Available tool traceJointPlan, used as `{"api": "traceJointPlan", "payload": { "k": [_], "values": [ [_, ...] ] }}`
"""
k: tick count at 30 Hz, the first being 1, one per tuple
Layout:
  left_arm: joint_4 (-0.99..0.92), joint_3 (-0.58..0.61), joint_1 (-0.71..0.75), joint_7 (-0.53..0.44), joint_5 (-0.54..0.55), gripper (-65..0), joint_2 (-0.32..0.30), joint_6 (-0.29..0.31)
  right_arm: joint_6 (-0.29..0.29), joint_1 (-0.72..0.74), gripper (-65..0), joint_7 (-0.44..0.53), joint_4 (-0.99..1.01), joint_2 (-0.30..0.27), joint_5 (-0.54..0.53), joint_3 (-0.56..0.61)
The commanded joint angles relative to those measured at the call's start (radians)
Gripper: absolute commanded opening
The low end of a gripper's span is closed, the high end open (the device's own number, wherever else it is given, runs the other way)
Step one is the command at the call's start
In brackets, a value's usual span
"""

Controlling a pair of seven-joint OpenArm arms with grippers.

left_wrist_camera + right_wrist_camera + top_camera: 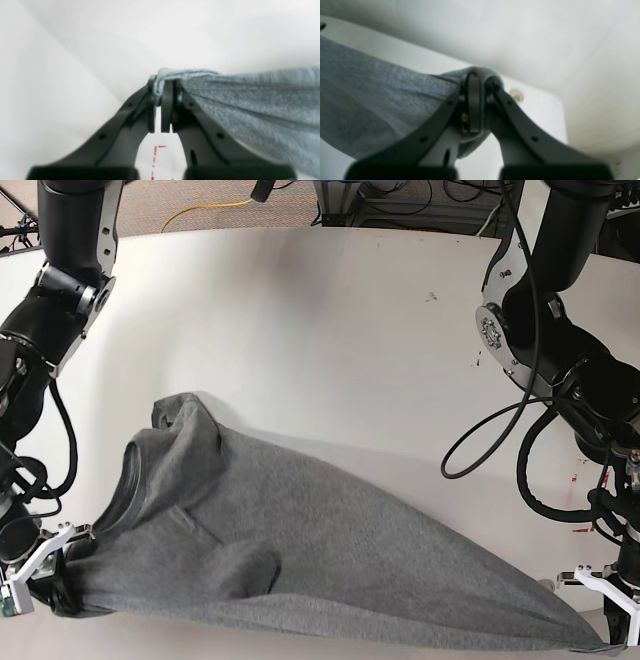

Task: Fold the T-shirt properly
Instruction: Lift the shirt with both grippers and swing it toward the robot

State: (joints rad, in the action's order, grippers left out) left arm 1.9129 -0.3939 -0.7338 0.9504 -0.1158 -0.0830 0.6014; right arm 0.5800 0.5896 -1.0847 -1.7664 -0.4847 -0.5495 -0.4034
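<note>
The soft heather-grey cotton T-shirt [300, 570] is held stretched in the air above the white table's [330, 330] near edge. The left gripper [162, 100] and right gripper [476, 100] each pinch an opposite end, jaws pressed on cloth, likely tensioning it to fold flat.
</note>
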Motion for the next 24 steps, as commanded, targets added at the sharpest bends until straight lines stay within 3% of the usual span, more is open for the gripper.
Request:
{"api": "traceJointPlan", "payload": {
  "k": [1, 6, 12, 16, 24],
  "values": [
    [0.012, 0.003, -0.073, -0.024, 0.006, -65.0, -0.008, -0.018, -0.002, 0.105, -65.0, 0.027, -0.013, -0.079, 0.021, 0.06],
    [-0.086, -0.001, -0.174, -0.024, 0.006, -65.0, -0.011, -0.018, -0.002, 0.266, -65.0, 0.027, 0.064, -0.136, 0.027, 0.189],
    [-0.166, -0.004, -0.293, -0.024, 0.011, -65.0, -0.065, -0.018, -0.002, 0.453, -65.0, 0.027, 0.104, -0.219, 0.018, 0.32],
    [-0.203, -0.004, -0.353, -0.024, 0.011, -65.0, -0.068, -0.018, -0.001, 0.542, -65.0, 0.024, 0.105, -0.24, 0.018, 0.384],
    [-0.155, 0.003, -0.352, -0.008, 0.011, -65.0, -0.068, -0.015, -0.001, 0.527, -65.0, 0.011, 0.101, -0.242, 0.016, 0.386]
  ]
}}
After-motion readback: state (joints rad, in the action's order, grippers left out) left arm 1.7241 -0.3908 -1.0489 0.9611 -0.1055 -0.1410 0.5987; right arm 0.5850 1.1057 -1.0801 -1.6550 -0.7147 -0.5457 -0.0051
